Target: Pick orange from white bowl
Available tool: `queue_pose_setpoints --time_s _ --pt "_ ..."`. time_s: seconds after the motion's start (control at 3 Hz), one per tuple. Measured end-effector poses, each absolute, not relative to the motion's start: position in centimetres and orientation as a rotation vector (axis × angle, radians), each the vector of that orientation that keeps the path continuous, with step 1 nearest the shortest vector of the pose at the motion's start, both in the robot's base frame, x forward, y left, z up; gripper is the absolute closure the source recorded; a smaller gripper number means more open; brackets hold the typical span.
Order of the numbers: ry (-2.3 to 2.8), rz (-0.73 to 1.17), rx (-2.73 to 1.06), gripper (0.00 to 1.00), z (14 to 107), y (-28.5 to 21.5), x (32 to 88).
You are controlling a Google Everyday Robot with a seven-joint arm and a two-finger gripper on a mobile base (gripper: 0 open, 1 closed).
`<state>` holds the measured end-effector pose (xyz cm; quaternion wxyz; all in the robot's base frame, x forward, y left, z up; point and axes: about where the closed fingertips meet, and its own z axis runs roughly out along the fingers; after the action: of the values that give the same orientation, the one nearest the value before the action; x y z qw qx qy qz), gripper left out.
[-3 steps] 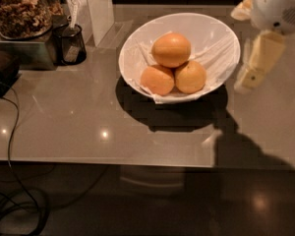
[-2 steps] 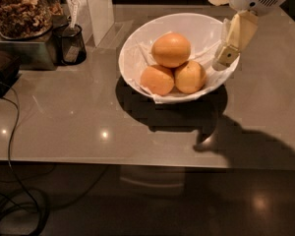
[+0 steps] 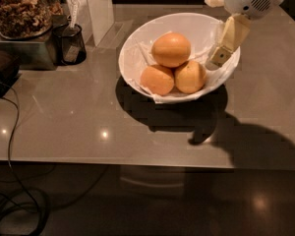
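The white bowl (image 3: 135, 42), lined with crumpled white paper, stands at the back middle of the grey table. It shows three oranges. The orange (image 3: 171, 49), the largest, rests on top of two smaller ones (image 3: 157, 79) (image 3: 190, 76). My gripper (image 3: 219, 57) hangs from the white arm head at the upper right. It reaches down over the bowl's right rim, just right of the oranges and apart from them. It holds nothing that I can see.
A dark mesh cup (image 3: 70, 44) stands left of the bowl, next to a jar of nuts (image 3: 19, 9) and a white box (image 3: 99, 11). A dark object (image 3: 0, 72) and a cable (image 3: 12, 132) lie at the left edge. The table's front edge (image 3: 137, 162) runs across below.
My gripper has moved left, from outside the bowl's right side to over its right rim, closer to the oranges. The oranges and bowl have not moved.
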<state>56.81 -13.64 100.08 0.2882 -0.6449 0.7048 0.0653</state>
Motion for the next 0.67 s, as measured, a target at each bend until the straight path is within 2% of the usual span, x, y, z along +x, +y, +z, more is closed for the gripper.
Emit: queue_pose_setpoints --time_s 0.33,0.67 --pt "1.854 0.274 -1.769 0.00 97.62 -11.05 60.10" --pt "1.853 0.276 -1.770 0.00 97.60 -10.95 60.17"
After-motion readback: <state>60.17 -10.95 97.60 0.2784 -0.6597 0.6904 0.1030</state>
